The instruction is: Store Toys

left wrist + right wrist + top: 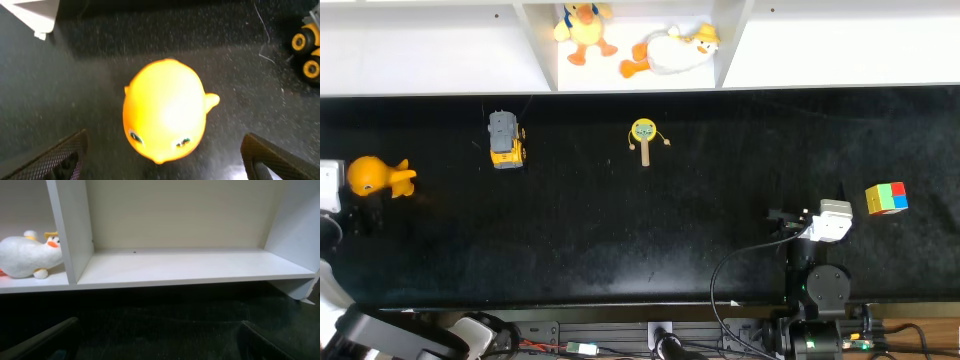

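From above we see a black tabletop [620, 240] with a white shelf [440, 45] along its far edge. In the shelf's middle compartment sit a yellow plush duck [585, 30] and, just beside it, a white plush duck [670, 50] lying on its side. On the tabletop, an orange toy [375, 177] rests at the left end, close to the left arm [330, 215]. A toy truck [505, 138] and a small rattle [643, 137] lie farther along near the shelf, well apart from each other. A coloured cube [886, 198] stands at the right end, near the right arm [815, 270]. From the left wrist, we look down at a slant on the orange toy, which lies between the fingers of the left claw [167, 155]. The claw is spread wide and is not touching the toy. The truck's wheels show at the edge. From the right wrist, the right claw [160, 340] is likewise spread with nothing in it. It faces the shelf, where the white plush duck sits beyond a divider [70, 230].
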`<state>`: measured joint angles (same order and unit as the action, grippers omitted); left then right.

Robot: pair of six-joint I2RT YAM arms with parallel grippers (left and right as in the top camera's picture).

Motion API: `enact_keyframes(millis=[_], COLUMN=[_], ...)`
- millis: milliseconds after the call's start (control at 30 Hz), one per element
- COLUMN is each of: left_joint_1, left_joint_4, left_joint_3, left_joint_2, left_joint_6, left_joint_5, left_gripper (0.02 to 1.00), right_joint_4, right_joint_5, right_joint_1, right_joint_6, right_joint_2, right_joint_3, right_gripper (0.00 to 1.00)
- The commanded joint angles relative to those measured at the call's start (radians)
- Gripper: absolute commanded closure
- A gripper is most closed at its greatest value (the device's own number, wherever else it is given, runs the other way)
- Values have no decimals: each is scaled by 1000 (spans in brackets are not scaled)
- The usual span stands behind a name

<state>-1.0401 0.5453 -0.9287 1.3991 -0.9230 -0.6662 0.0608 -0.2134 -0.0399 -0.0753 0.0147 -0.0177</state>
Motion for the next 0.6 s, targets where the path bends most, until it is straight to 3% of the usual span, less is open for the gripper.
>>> enact_keyframes(millis=[33,600], left_joint_1=[2,2], left_joint_4=[-7,6], left_joint_3=[-27,-27], left_joint_2=[17,17], left_joint_6=[-5,-4], left_joint_5=[-10,-6], left_gripper=[23,23], right_joint_4=[-5,-5], right_joint_5=[-4,-5], right_joint_1=[-6,-6], right_joint_6=[0,0], right_joint_2=[-11,-11], right_joint_3=[13,13], right_gripper=[5,5])
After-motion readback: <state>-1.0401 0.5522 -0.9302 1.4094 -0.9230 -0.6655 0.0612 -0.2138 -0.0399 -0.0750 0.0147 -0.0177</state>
